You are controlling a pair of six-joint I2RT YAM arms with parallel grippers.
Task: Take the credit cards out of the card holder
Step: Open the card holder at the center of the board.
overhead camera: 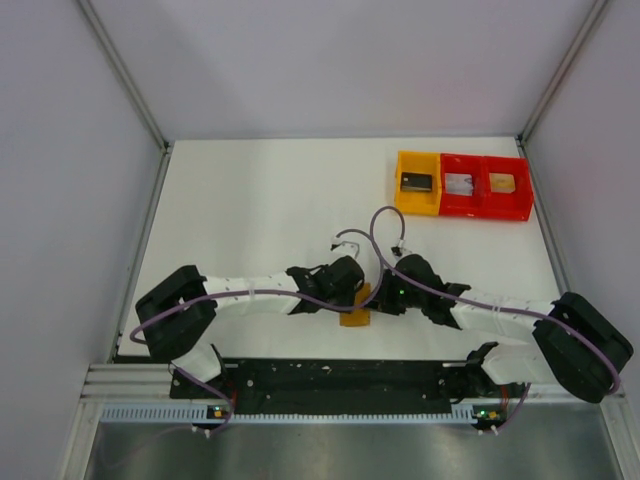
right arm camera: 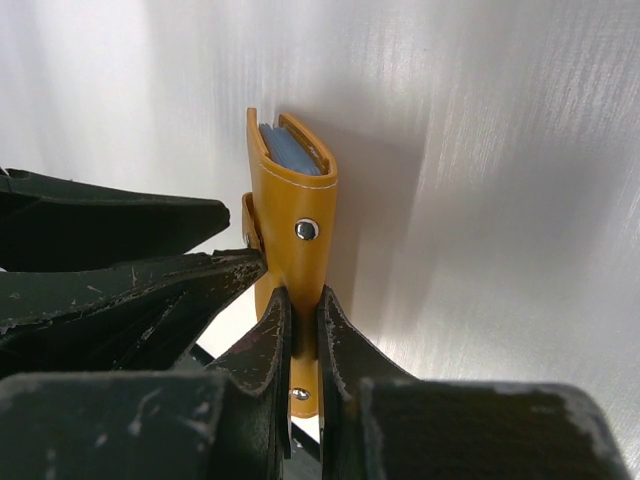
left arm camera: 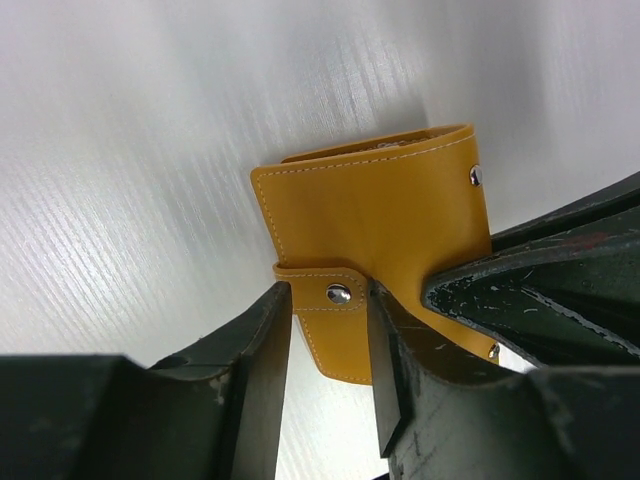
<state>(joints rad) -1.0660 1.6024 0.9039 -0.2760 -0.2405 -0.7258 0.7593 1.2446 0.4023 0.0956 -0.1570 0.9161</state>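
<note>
The card holder [overhead camera: 355, 312] is a tan-orange wallet at the near middle of the table, folded shut, its snap strap fastened. My right gripper [right arm camera: 302, 310] is shut on the wallet's edge [right arm camera: 290, 215] and holds it on edge. Grey-blue material [right arm camera: 290, 150] shows inside its open far end; I cannot tell credit cards from lining. My left gripper [left arm camera: 325, 330] is open, its fingers [left arm camera: 262, 350] on either side of the snap strap [left arm camera: 335, 293] of the wallet [left arm camera: 380, 215]. In the top view the left gripper [overhead camera: 345, 290] and right gripper [overhead camera: 377, 297] meet over the wallet.
A yellow tray [overhead camera: 417, 183] and a red double tray [overhead camera: 487, 187] stand at the back right, each compartment holding a small rectangle. White walls close the table on the left, back and right. The arm bases and a black rail [overhead camera: 330, 380] line the near edge.
</note>
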